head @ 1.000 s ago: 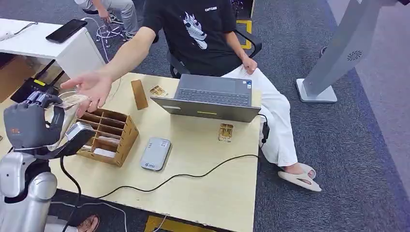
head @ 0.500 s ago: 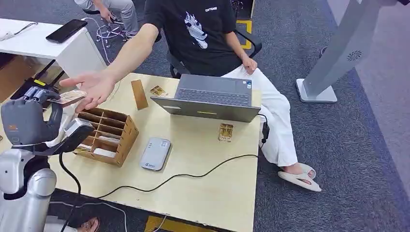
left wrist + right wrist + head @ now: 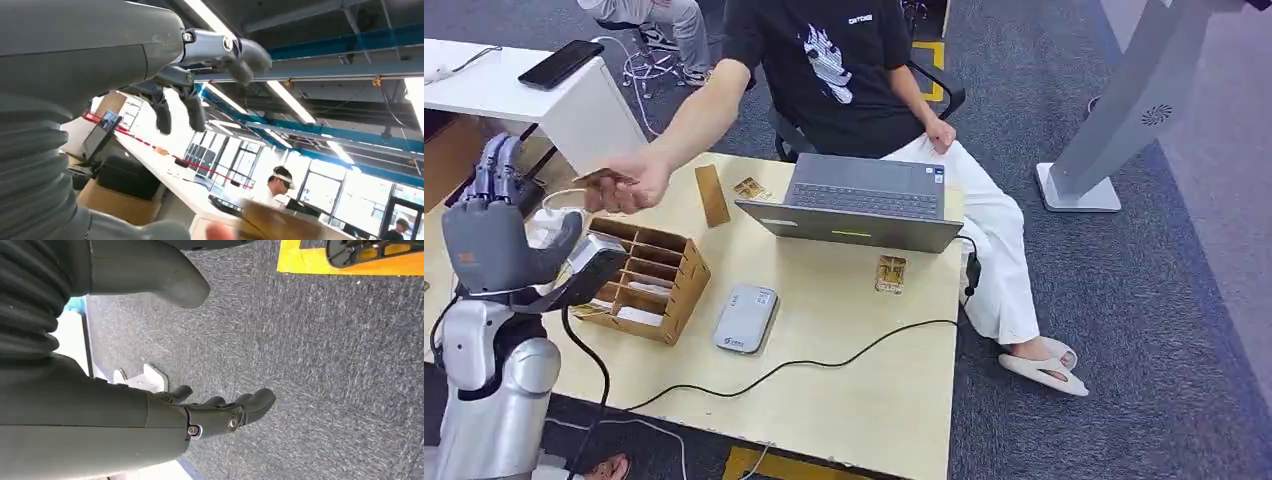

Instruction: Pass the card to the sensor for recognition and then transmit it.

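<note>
Floor: I see dark grey-blue carpet (image 3: 1184,300); a yellow marked patch (image 3: 350,265) shows in my right wrist view.
Table: pale wood top (image 3: 864,370), black cable (image 3: 824,362) trailing across it.
Side desk: white (image 3: 514,90), a dark phone (image 3: 562,62) lying on it.
Stand: grey slanted post on a flat base (image 3: 1079,190).
Ceiling: long strip lights (image 3: 290,102), blue beams (image 3: 345,135).
Windows: bright glazing (image 3: 330,195) along the far wall.
</note>
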